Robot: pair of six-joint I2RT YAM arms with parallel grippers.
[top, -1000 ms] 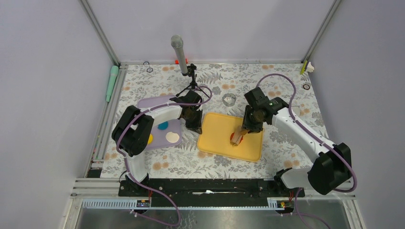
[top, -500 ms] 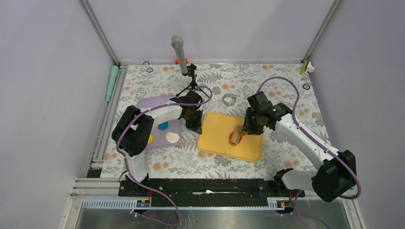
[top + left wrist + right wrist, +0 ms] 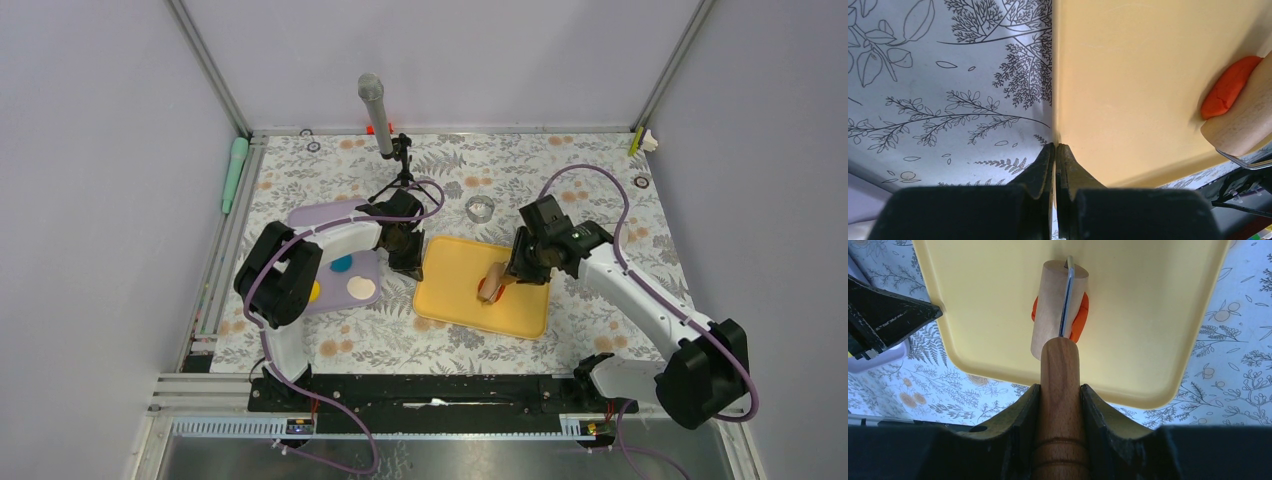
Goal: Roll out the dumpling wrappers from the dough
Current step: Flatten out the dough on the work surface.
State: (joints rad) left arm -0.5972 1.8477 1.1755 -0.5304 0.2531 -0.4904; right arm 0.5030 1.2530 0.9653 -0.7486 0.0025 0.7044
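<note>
Rolling pin (image 3: 1057, 300): a small wooden roller on a wire frame, lying across the red dough (image 3: 1080, 320) so that it presses the lump flat.
Red dough: near the middle of the yellow tray (image 3: 1128, 75), mostly hidden under the roller; it looks thick, not yet a wrapper.
Right gripper (image 3: 1060, 390): closed firmly around the pin's handle, to push the roller over the dough.
Left gripper (image 3: 1055, 150): jaws fully together, tips at the tray's left rim, probably to stop the tray from sliding.
Metal ring (image 3: 480, 208): farther back on the cloth, apart from both arms.
</note>
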